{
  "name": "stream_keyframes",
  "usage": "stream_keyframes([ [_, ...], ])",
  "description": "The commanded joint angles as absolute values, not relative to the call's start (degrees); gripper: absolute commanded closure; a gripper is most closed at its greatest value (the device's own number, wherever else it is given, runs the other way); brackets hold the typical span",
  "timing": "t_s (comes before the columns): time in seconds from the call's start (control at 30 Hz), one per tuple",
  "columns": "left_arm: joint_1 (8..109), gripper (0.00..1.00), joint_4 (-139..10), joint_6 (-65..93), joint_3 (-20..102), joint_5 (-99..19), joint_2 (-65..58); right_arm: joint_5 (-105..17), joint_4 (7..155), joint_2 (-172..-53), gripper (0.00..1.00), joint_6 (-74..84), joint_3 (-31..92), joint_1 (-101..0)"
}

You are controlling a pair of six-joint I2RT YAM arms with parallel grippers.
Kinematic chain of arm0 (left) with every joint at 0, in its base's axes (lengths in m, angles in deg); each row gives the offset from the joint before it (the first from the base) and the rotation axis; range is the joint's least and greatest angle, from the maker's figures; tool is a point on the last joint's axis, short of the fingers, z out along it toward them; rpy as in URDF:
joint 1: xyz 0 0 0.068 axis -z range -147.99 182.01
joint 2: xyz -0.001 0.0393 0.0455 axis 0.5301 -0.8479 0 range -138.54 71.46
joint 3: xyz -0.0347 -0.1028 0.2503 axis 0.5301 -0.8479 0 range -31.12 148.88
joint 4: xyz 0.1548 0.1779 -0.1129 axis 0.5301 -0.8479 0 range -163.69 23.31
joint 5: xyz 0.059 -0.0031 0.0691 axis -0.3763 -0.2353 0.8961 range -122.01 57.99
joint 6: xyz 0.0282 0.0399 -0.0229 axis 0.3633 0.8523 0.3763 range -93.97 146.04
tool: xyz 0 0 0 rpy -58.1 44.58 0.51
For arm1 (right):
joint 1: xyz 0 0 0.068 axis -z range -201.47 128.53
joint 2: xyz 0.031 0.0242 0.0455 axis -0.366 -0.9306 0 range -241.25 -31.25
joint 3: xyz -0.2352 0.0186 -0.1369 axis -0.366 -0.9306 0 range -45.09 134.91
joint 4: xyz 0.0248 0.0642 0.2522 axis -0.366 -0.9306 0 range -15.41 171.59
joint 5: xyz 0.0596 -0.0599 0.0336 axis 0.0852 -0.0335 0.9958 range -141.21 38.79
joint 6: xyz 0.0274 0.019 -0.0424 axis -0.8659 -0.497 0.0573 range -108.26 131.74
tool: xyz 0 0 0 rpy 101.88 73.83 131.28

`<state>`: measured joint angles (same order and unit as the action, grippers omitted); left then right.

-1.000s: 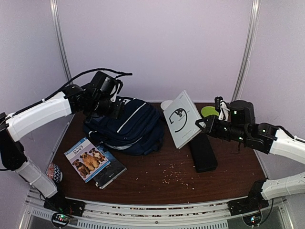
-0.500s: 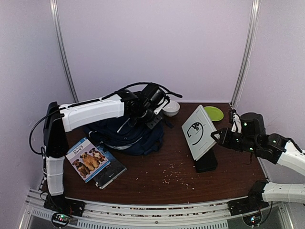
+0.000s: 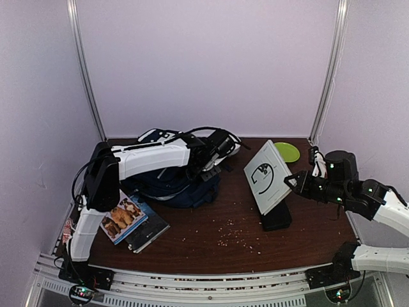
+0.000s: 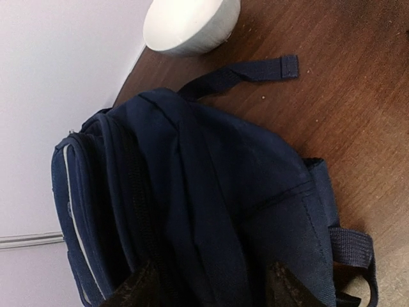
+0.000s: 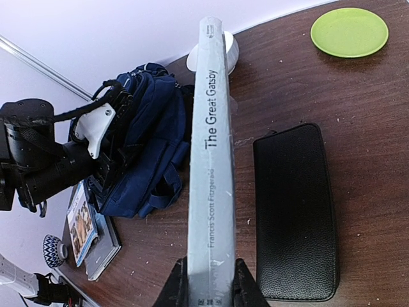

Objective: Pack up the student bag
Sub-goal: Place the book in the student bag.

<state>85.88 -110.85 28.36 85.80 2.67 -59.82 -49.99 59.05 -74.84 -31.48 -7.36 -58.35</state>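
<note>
Left tool [image 4: 211, 291] gapes wide over the student bag [image 4: 192, 192]; right tool [image 5: 209, 284] clamps the grey book [image 5: 211, 160].

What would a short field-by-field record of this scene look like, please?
left gripper: open, over the student bag
right gripper: shut on the grey book, away from the bag
student bag: lying on the table, left of centre
also on table: black case, green plate, white bowl, two booklets

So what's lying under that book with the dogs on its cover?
A darker book sticks out beneath the dog book; most of its cover is hidden.
</note>
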Motion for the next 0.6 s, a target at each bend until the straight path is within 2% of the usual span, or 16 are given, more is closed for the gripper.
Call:
stream_keyframes([
  [0.0, 85.2, 0.08, -112.1, 30.5, 87.3, 9.2, -61.8, -49.8, 67.0, -73.0, 1.00, -31.0, -5.6, -58.0],
  [0.07, 84.9, 0.17, -112.6, 30.3, 87.4, 10.3, -62.4, -49.5, 67.2, -73.0, 1.00, -31.2, -5.5, -58.0],
  [0.13, 84.8, 0.35, -112.8, 28.9, 86.9, 11.2, -61.4, -49.2, 67.1, -72.8, 1.00, -31.2, -5.3, -58.0],
  [0.3, 84.8, 0.97, -109.8, 27.7, 82.9, 12.3, -53.0, -45.1, 69.1, -73.7, 1.00, -31.4, -5.1, -58.1],
  [0.33, 84.8, 1.00, -109.7, 27.6, 82.4, 12.6, -51.0, -43.6, 70.1, -74.2, 1.00, -31.8, -5.0, -58.0],
  [0.57, 84.8, 1.00, -107.3, 28.4, 77.2, 12.5, -36.5, -32.4, 81.5, -80.1, 1.00, -38.5, -5.8, -58.2],
])
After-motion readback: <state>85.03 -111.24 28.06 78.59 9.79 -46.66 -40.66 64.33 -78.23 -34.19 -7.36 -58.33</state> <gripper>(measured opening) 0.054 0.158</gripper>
